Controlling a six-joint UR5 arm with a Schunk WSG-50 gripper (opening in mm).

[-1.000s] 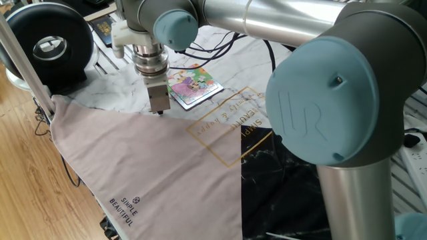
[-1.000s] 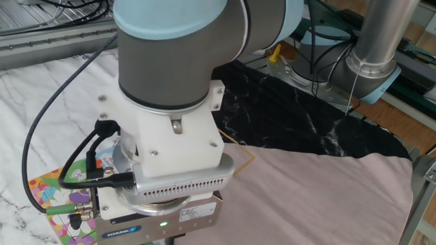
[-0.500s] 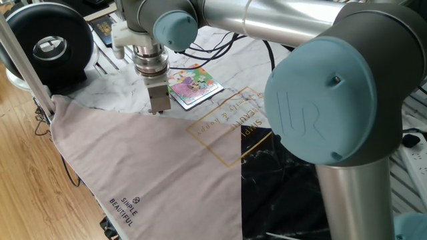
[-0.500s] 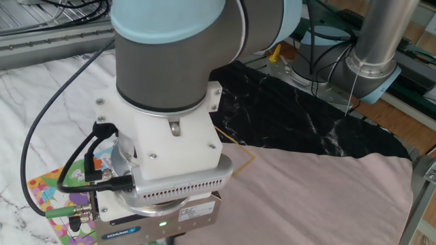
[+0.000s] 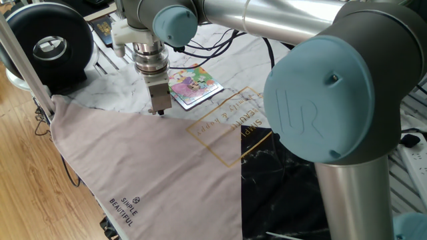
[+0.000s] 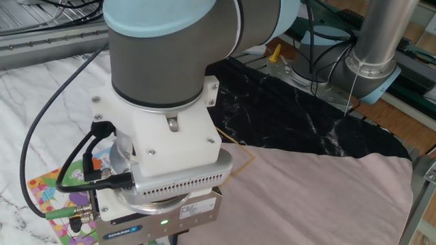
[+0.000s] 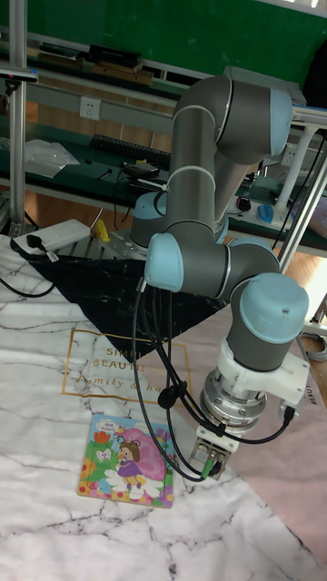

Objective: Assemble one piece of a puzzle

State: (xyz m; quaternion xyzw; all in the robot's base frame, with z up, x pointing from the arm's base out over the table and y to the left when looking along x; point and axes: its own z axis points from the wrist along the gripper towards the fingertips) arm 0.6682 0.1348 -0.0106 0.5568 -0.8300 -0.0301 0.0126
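Puzzle (image 7: pixel 128 459) board, one flat rectangle with a glossy cartoon picture in pink, green and yellow inside a pale border, lies on the counter (image 7: pixel 54 536), whose white surface is veined grey like marble. Going by size: one arm (image 5: pixel 313 100) of smooth grey metal tubes with rounded pale-blue plastic joint caps fills much of each picture. One soft pinkish-beige cloth (image 5: pixel 153 173), matte and faintly creased, with small dark lettering near a corner, covers part of the counter; one dark marbled sheet (image 6: pixel 313 116) lies beside it. One round black device (image 5: pixel 47 43) with a glossy face stands at the far end. The tool (image 5: pixel 159 111), a small boxy metal block under a ribbed silver collar and white flange, hangs just beside the puzzle's edge, its tips close above the cloth's border. Its fingers look drawn narrow, but whether they pinch anything I cannot tell; the piece itself is not discernible in any view.
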